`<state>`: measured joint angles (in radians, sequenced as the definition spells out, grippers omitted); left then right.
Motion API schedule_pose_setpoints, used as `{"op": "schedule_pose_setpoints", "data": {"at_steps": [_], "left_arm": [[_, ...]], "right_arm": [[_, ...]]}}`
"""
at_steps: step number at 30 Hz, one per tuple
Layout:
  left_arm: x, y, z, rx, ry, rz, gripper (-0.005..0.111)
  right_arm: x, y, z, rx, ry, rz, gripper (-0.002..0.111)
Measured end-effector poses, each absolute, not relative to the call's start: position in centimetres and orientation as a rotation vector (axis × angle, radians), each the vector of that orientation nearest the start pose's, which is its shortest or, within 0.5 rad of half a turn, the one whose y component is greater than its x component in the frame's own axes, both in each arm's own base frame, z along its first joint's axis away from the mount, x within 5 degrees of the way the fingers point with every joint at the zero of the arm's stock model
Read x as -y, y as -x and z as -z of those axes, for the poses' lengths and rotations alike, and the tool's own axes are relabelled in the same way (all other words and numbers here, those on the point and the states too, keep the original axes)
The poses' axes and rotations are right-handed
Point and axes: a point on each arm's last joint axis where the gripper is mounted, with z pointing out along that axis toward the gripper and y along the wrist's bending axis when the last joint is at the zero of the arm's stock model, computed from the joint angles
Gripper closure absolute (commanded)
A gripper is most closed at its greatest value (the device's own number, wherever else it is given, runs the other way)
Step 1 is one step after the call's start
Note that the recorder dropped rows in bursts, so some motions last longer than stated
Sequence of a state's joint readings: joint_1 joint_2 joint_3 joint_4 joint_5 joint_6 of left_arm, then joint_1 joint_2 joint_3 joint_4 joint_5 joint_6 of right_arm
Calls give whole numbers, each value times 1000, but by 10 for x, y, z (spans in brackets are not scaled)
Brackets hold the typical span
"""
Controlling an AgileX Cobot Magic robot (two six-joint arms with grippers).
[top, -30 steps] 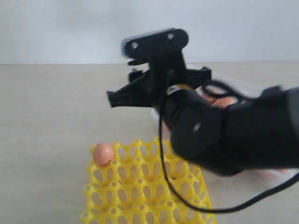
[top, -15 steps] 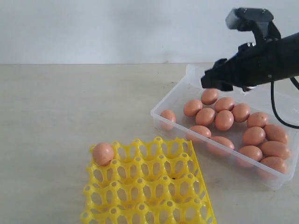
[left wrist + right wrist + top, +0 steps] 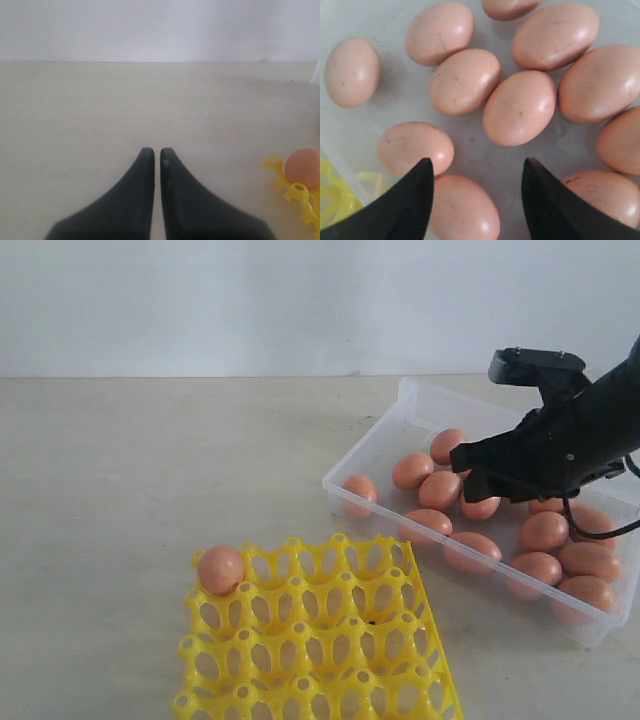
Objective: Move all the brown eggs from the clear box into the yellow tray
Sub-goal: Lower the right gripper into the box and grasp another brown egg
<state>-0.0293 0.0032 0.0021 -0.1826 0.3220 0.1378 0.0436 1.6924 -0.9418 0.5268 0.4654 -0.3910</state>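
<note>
Several brown eggs (image 3: 440, 489) lie loose in the clear box (image 3: 365, 435) at the right. One more brown egg (image 3: 220, 568) sits in the far left corner cup of the yellow tray (image 3: 330, 640). My right gripper (image 3: 465, 475) hangs low over the middle of the box, open. In the right wrist view its jaws (image 3: 477, 165) stand wide just above the eggs, one egg (image 3: 465, 207) partly between them, nothing gripped. My left gripper (image 3: 156, 152) is shut and empty over bare table, left of the tray's egg (image 3: 303, 167).
The pale table (image 3: 150, 470) stretches left of the box and tray. The tray's near edge runs out of the exterior view. A white wall stands behind the table. The tray (image 3: 335, 200) shows through the box wall in the right wrist view.
My right arm swung from above the tray, close to the camera, over to the box and came down toward the eggs. Its jaws spread a little wider.
</note>
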Motion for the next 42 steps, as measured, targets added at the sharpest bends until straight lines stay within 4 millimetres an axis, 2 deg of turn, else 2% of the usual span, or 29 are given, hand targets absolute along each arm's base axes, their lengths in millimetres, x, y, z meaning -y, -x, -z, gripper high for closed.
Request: {"op": "schedule_pose_setpoints", "data": {"at_steps": [6,21,30,38,42], "left_arm": [[7,-54,-184,-1806,-35,98,103],[7,-54,-184,-1806,-35,98,103],[7,-54,-184,-1806,-35,98,103],[7,-54,-184,-1806,-35,98,103],[7,-54,-184,-1806,-35,98,103]], "right_arm": [[-33,-334,-159,-2670,-100,-333,54],[-28,-357,-133,-2597,-288,-304,54],[-24,-364,-134,-2516,-350,-268,54],[-24,-363,-133,-2523,-354,-275,54],[-26,-361,-132,-2550,-301,-275,54]]}}
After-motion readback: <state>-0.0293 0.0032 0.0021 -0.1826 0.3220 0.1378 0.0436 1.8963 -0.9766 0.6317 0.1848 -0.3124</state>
